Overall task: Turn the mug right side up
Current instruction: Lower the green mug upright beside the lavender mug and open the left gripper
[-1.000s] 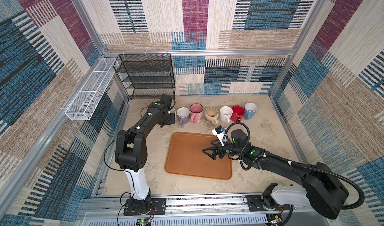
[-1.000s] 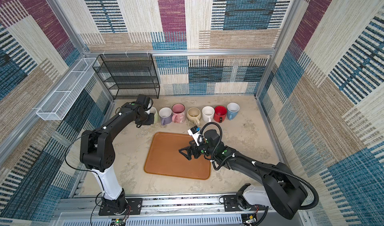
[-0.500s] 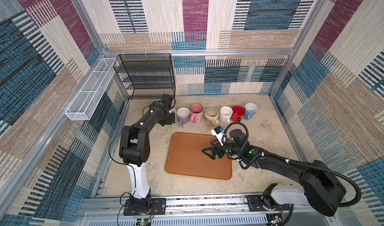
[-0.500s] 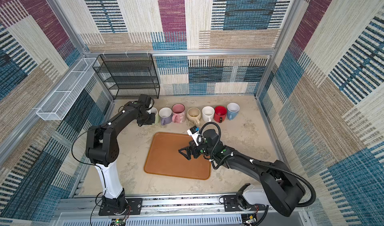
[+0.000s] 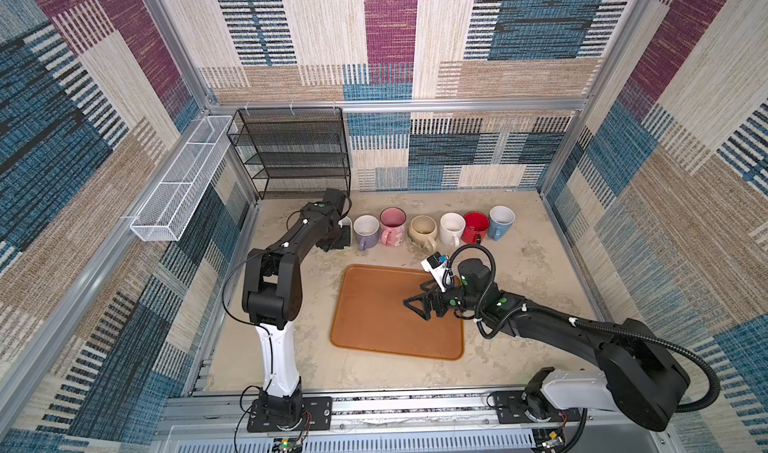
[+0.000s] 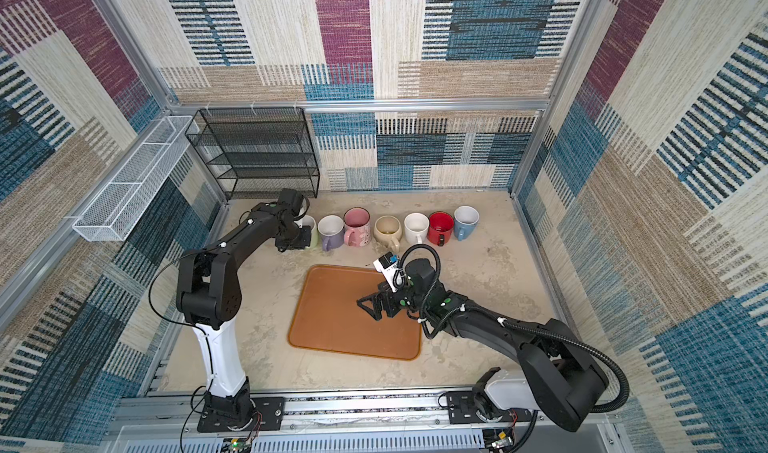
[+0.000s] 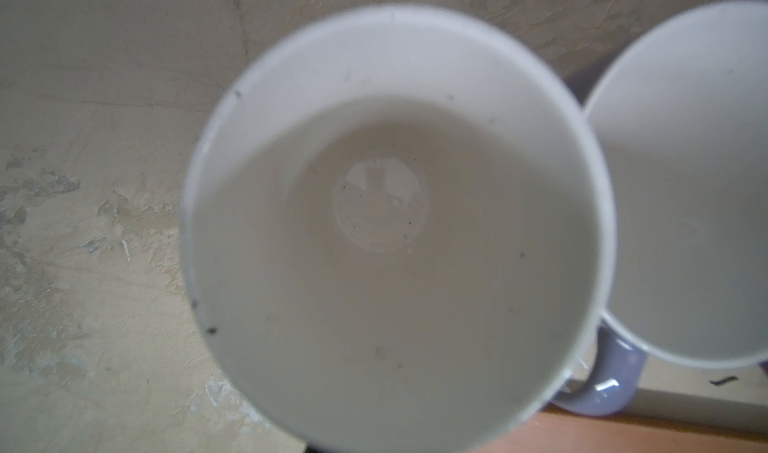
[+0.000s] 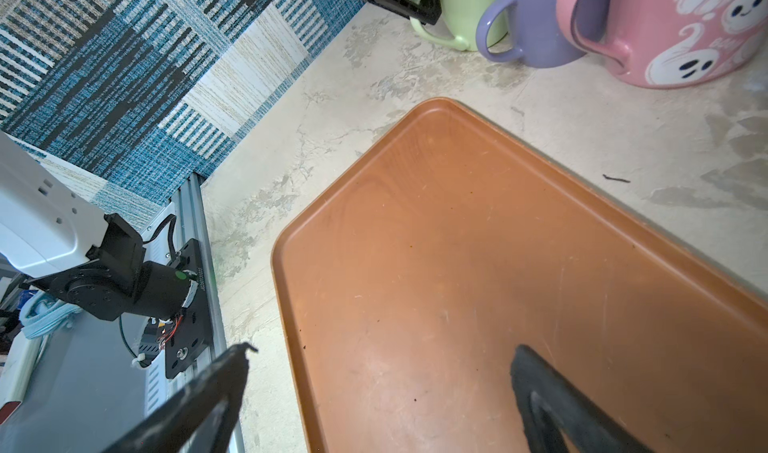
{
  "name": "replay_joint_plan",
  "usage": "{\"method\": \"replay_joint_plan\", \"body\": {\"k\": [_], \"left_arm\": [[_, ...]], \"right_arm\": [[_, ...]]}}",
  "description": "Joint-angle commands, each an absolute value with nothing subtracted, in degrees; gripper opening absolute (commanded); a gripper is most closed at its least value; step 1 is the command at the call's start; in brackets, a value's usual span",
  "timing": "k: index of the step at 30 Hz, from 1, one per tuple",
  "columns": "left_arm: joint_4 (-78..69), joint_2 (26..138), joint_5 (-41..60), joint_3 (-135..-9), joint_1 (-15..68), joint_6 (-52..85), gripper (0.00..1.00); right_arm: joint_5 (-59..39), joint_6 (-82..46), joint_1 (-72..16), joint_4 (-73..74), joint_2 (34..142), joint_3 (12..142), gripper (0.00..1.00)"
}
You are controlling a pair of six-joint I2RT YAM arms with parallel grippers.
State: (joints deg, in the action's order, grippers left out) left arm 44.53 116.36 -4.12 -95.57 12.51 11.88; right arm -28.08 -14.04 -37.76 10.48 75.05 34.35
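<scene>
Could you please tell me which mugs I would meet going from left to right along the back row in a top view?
green mug (partly hidden by the left gripper) → purple mug → pink mug → beige mug → white mug → red mug → blue mug

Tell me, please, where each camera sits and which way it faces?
Top views: high at the front, looking down at the whole table; left arm, right arm, tray and row of mugs show in both.
Left wrist: over the row's left end, looking straight down into the green mug, purple mug alongside; no robot part clearly shows.
Right wrist: low over the tray, facing the left arm's base; the open right gripper shows its fingers.
Shared: both wrist views catch the green and purple mugs.
</scene>
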Motion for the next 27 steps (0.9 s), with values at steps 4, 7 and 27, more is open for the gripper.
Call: {"method": "replay_joint_plan", "body": {"k": [4,7,27], "left_arm": [[43.5,116.8,-4.0,-96.7,12.5,10.8,0.03],[43.8,117.4,-3.9,-97.2,12.5,10.8,0.10],[45.6,115.6,-3.4,-98.0,12.5,10.7,0.36]], "right_arm": [[-27.9,-13.6,-37.7,11.0,75.1,34.8,1.00],[-27.9,-13.5,-37.7,10.9,74.9,34.8,1.00],[-26.8,-12.8,-37.6,10.9,73.8,34.6,1.00]]}}
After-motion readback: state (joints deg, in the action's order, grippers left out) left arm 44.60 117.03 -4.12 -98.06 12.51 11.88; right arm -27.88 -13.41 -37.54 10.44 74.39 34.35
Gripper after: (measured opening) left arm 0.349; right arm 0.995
